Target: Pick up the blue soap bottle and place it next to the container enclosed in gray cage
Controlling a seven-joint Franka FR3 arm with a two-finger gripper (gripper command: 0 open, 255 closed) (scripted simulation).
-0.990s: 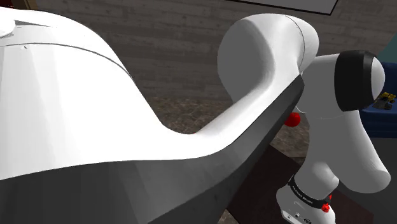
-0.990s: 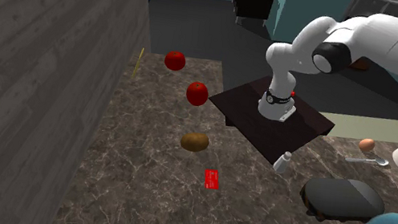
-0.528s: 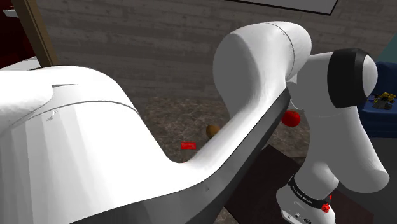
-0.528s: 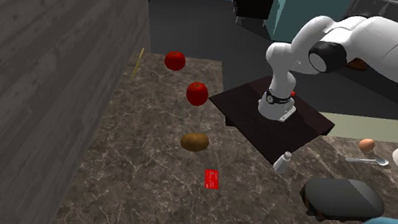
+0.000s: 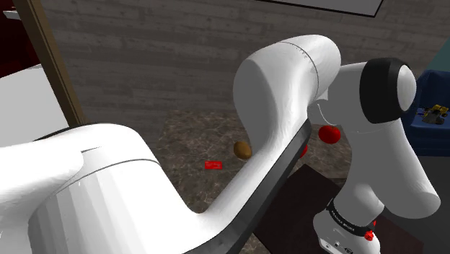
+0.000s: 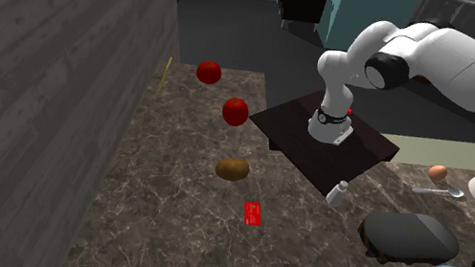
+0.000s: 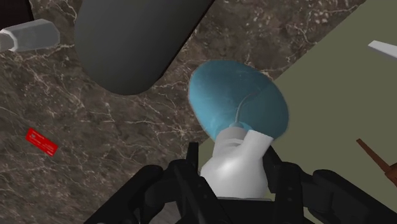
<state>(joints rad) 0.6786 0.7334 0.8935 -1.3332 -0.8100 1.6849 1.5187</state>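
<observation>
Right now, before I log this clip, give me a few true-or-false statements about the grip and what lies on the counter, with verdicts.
1. The gripper is shut on the blue soap bottle, clasping its pale top. True.
2. The red card lies on the dark oval dish. False: the red card lies flat on the marbled counter, apart from the dark oval dish.
3. Two red round fruits sit on the counter. True.
4. The egg lies between the two red fruits. False: the egg lies beside the spoon, well away from them.
</observation>
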